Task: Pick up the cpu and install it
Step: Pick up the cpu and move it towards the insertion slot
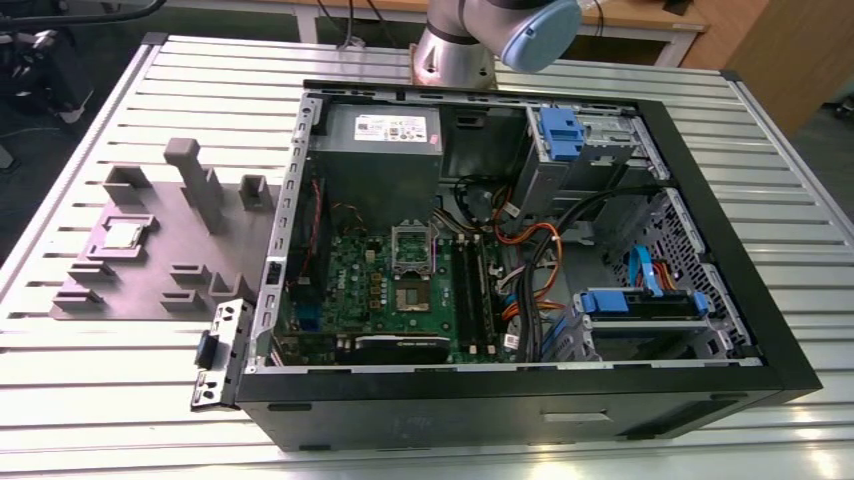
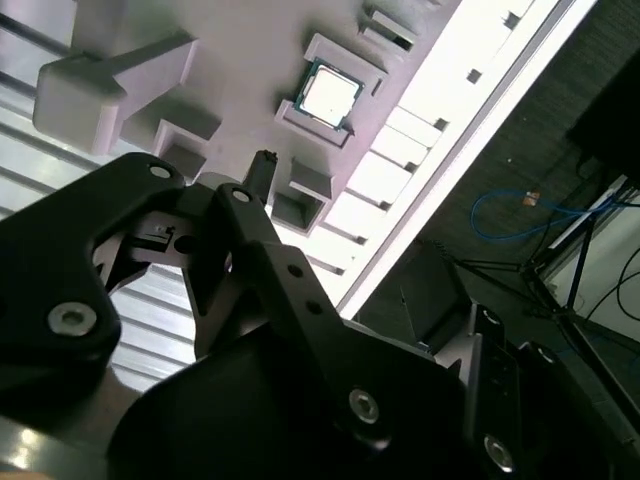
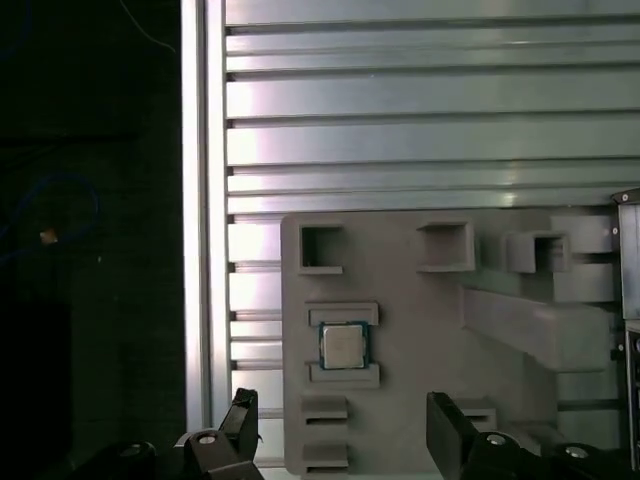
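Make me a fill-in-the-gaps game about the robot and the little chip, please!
1. The cpu lies on a ____ holder plate, outside the computer case.
2. The gripper is ____ and holds nothing.
3. The motherboard inside the case is ____.
4. The holder plate lies toward the exterior view's ____, beside the case.
Missing words: grey; open; green; left.

Edges crop the hand point(image 3: 340, 400) in the first wrist view, the arm point(image 1: 461, 55) in the exterior view
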### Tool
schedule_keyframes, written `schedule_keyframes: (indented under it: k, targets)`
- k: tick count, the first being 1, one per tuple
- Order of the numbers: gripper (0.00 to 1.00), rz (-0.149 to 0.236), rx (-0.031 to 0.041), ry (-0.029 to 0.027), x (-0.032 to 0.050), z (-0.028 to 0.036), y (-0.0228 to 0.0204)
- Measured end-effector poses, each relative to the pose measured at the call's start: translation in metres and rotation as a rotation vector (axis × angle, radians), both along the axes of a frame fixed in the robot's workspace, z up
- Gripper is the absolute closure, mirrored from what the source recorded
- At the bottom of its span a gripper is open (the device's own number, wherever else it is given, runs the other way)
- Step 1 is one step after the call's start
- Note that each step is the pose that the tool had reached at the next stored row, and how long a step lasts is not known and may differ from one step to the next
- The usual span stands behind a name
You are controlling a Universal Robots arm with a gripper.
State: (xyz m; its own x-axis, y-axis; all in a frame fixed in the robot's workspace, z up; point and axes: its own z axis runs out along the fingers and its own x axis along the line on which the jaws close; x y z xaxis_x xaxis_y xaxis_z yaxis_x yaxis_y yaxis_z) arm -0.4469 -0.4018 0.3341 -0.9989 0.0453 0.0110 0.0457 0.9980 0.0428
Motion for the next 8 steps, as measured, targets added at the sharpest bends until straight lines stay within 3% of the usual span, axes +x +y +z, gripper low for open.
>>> schedule_keyframes:
  k: [8]
  targets:
    - [0.24,0.004,0.0,0.0043,0.0,-0.0144,0.0]
